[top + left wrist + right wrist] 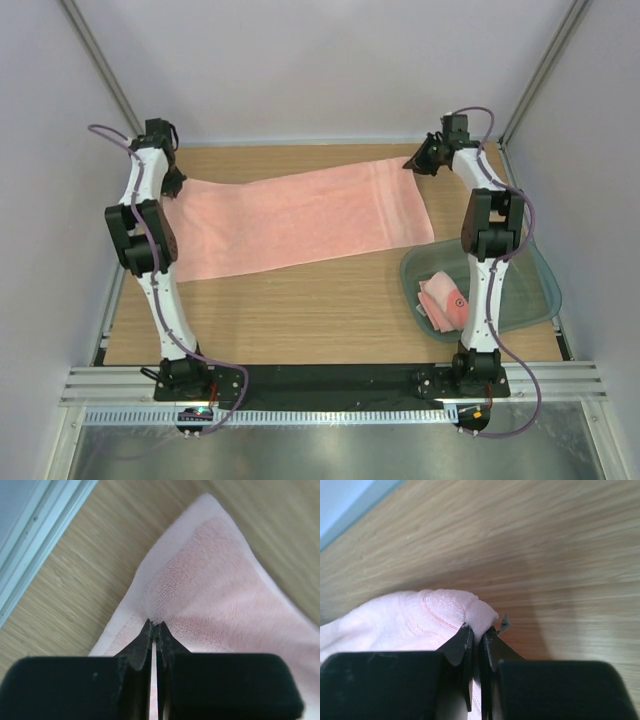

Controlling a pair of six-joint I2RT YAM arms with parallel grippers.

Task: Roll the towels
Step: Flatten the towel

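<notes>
Pink towel [300, 220] is laid lengthwise from 9 to 3 o'clock on the counter [300, 320], one far corner clamped in the left hand [154, 626], the other in the right hand [479, 630].

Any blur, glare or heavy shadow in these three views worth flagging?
Top external: evenly lit, sharp, no glare on the towel. Left wrist: towel texture readable near the left gripper, whose black body is soft-edged. Right wrist: table grain looks smeared, with a dim shadow beside the right gripper.
</notes>
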